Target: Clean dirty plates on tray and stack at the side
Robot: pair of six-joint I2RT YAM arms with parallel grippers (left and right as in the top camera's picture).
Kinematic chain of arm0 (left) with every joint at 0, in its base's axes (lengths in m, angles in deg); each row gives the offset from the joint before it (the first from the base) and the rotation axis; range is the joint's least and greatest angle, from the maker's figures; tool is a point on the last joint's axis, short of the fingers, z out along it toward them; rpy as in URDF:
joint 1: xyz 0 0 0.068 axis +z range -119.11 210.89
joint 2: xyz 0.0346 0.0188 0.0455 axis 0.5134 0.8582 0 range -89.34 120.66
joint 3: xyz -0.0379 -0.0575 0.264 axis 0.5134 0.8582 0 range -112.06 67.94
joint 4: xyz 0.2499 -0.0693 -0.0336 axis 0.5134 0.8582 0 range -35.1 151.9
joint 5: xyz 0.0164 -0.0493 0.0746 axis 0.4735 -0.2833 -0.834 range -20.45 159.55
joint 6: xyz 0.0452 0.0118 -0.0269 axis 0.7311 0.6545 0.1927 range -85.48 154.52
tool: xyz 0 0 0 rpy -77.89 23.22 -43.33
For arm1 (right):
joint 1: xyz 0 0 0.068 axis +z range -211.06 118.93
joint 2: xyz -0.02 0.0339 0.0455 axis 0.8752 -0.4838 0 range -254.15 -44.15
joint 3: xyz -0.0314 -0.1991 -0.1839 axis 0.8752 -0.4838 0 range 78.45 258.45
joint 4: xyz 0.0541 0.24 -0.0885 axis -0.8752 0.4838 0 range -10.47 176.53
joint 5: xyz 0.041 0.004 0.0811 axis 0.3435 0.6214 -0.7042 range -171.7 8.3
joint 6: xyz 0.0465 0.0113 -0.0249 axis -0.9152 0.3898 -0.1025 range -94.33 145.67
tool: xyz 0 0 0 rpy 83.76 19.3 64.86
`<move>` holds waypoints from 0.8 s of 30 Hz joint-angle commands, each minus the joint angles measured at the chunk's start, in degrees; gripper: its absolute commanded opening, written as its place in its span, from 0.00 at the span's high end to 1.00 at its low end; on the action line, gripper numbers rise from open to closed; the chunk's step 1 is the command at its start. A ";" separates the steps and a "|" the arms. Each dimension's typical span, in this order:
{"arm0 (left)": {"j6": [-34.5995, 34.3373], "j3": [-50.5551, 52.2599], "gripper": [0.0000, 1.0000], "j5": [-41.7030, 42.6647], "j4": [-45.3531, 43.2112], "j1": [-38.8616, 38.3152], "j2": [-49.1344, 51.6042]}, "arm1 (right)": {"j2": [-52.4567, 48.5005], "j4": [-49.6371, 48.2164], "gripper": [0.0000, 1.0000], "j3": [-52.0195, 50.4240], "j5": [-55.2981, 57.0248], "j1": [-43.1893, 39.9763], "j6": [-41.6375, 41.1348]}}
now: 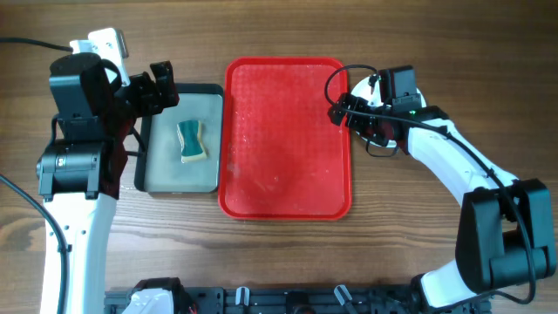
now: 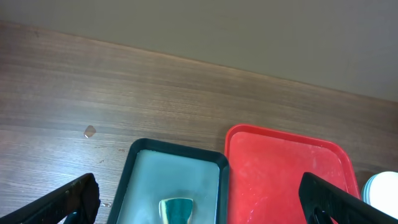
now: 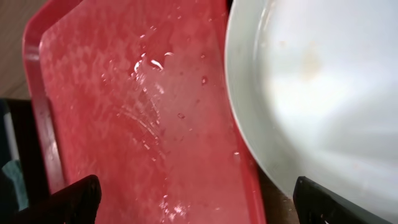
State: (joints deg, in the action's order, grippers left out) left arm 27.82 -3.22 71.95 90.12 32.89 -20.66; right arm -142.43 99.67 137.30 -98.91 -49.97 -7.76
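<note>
1. The right gripper (image 3: 196, 202) hung wide open, empty, just above a pale plate (image 3: 311, 93) lying just beside the red tray (image 3: 124, 124).
2. The left gripper (image 1: 161, 87), equally spread, held nothing over the dark tray (image 1: 166, 170) and sponge (image 1: 192, 141).
3. The red tray carried no plate; stacking was not yet done.
4. Next: raise the right gripper clear without nudging the pale plate.

robot lab or test bench, it seems: a bare wood-grain desk (image 1: 279, 253), two robot arms (image 1: 74, 166) fixed at its edge, a loose black cable (image 1: 26, 41) beside the left hand (image 1: 166, 87), a plain grey wall (image 2: 280, 37) beyond it.
</note>
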 commanded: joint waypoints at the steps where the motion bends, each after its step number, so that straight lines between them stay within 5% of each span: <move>1: 0.31 -0.70 0.00 -0.55 -0.15 0.00 -0.22 | 0.00 -0.11 0.00 -0.26 2.29 0.09 -1.25; 11: 0.28 -0.70 0.00 -0.55 -0.15 0.00 -0.22 | 1.46 -10.71 0.00 -0.26 2.23 0.11 0.39; 24: 0.28 -0.70 0.00 -0.57 -0.15 0.00 -0.22 | 34.56 -17.09 0.00 -0.26 2.25 0.63 23.47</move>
State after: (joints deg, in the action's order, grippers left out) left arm 27.82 -3.22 71.95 90.12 32.89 -20.66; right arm -116.77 82.93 136.71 -96.90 -49.73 7.12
